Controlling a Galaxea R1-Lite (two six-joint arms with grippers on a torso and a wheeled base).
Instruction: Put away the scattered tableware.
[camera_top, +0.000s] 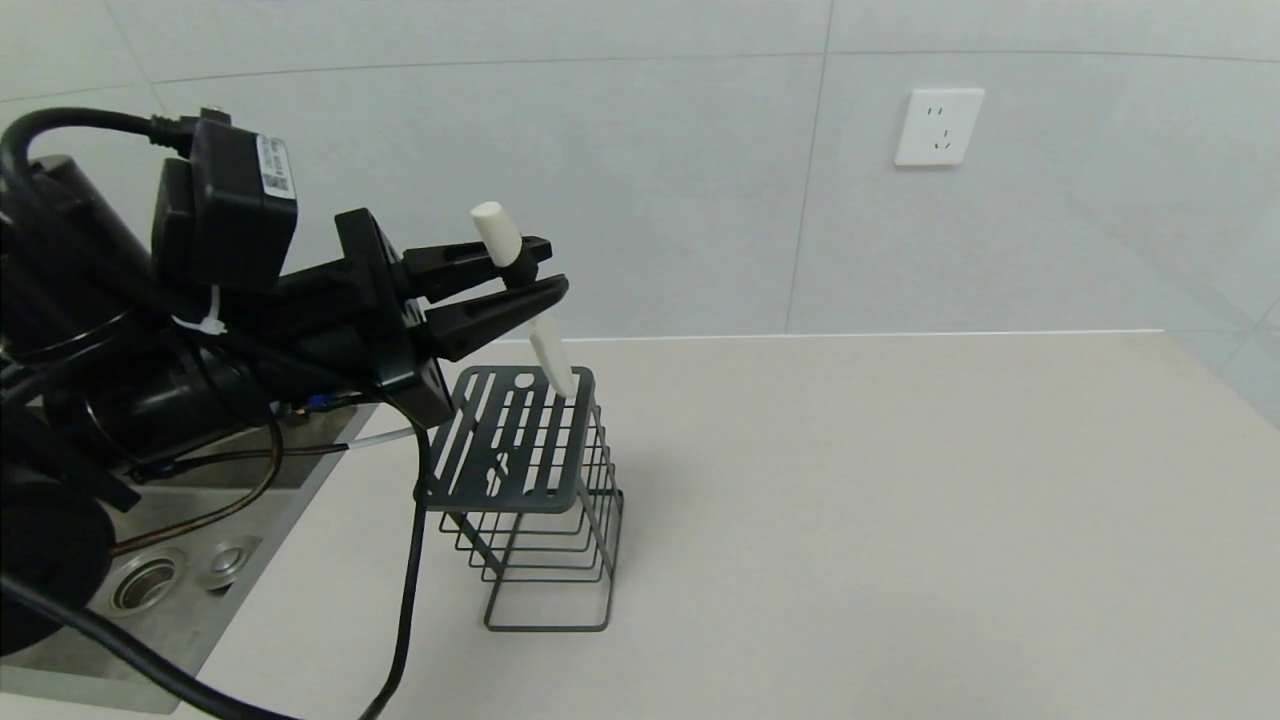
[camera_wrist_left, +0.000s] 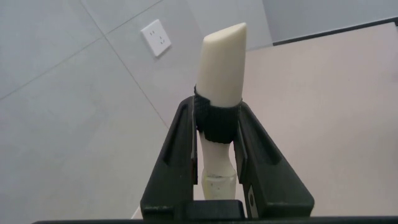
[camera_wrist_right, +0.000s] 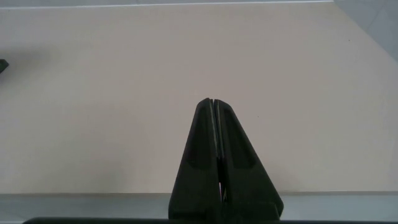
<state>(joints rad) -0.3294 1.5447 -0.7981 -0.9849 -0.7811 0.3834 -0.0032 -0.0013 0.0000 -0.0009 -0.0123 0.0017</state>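
Note:
My left gripper (camera_top: 540, 266) is shut on a white stick-like utensil (camera_top: 494, 233), which is held steeply tilted. The utensil's lower end (camera_top: 553, 362) is just above the far corner of the slotted top of a dark wire cutlery rack (camera_top: 520, 445) standing on the beige counter (camera_top: 900, 500). The tip is not inside a slot yet. In the left wrist view the white utensil (camera_wrist_left: 221, 59) sticks out between the fingers (camera_wrist_left: 180, 143), clamped at a black band. My right gripper (camera_wrist_right: 213, 104) is shut with nothing in it, hovering over bare counter (camera_wrist_right: 124, 93).
A steel sink (camera_top: 160, 575) with a drain lies at the left, beside the rack. A tiled wall with a white socket (camera_top: 938, 126) stands behind. To the right of the rack the counter is open.

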